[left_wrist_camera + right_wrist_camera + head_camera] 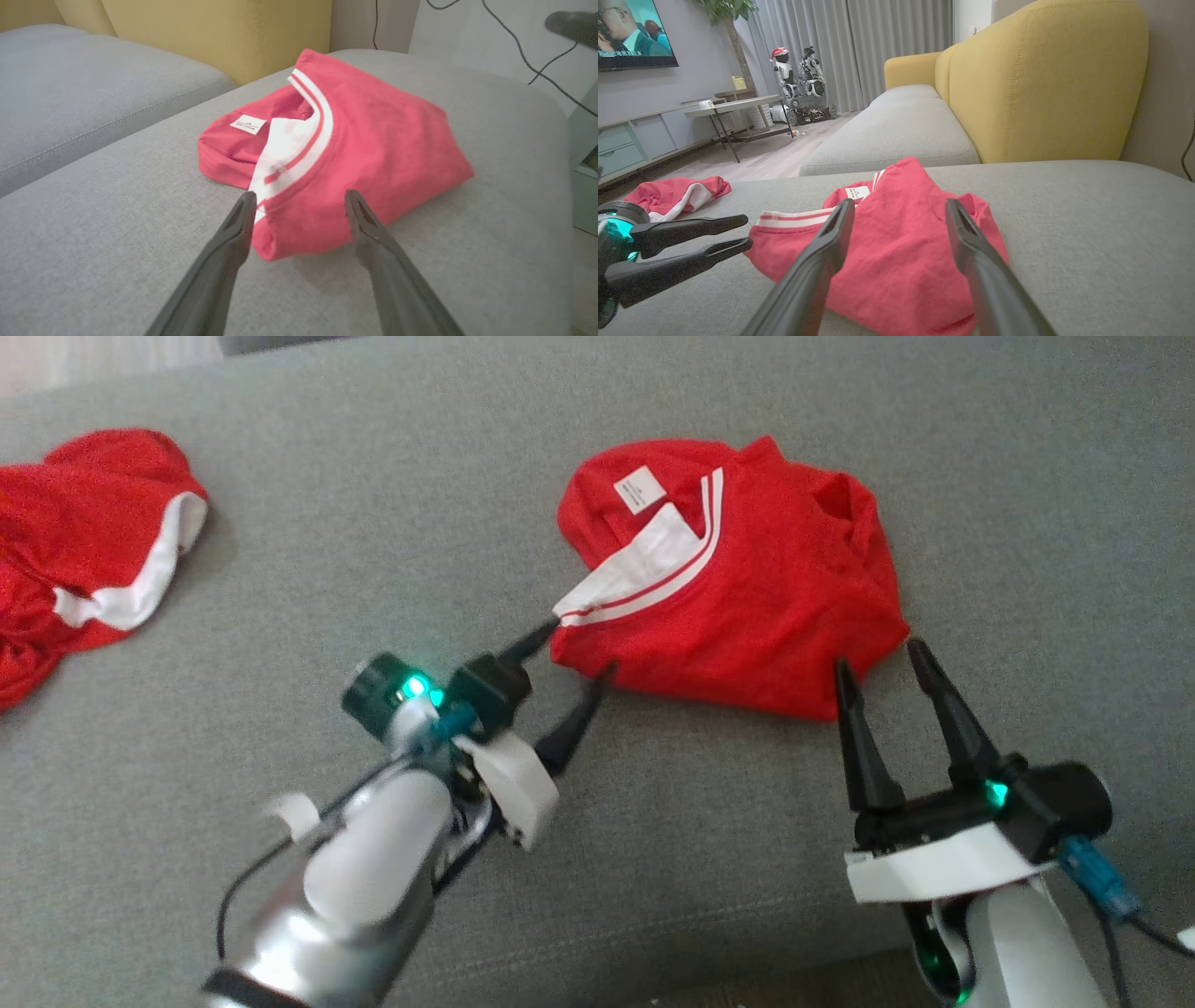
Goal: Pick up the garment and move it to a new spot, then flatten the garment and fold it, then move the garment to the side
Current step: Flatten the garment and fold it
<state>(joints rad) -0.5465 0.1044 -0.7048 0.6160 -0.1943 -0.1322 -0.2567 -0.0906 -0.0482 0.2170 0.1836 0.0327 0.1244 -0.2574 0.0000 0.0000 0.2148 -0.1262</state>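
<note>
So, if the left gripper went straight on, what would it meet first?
The folded red garment; its near corner lies between the left gripper's open fingers, though contact is unclear.

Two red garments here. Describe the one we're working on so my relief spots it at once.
On the grey sofa cushion, look just ahead of the open left gripper and right gripper for the folded red garment. Unlike the crumpled red garment at the far left, it shows a square white label and a red-striped white band.
</note>
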